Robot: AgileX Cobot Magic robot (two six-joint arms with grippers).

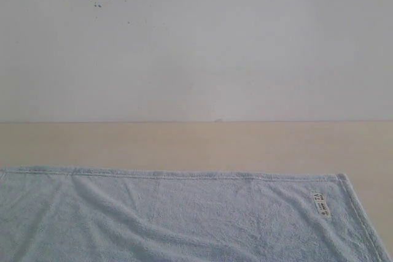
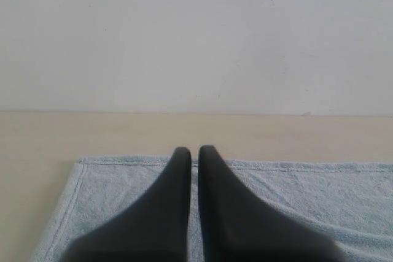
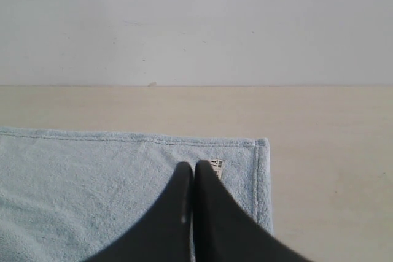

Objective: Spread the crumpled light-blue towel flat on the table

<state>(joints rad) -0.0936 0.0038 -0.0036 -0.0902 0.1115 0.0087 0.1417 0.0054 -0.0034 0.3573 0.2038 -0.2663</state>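
Observation:
The pale-blue towel (image 1: 184,219) lies spread out on the beige table (image 1: 184,142), with only soft wrinkles, and its far hem runs straight. Its white label (image 1: 321,204) sits near the far right corner. Neither gripper shows in the exterior view. In the left wrist view my left gripper (image 2: 194,150) hangs over the towel (image 2: 307,194) close to its far left corner, fingers together with a thin slit and nothing between them. My right gripper (image 3: 193,165) is shut and empty above the towel (image 3: 92,182), its tips beside the label (image 3: 217,165).
An off-white speckled wall (image 1: 196,41) rises behind the table's far edge. Bare tabletop runs beyond the towel's far hem and to the right of its right hem (image 3: 331,170). The towel's near part is cut off by the frame.

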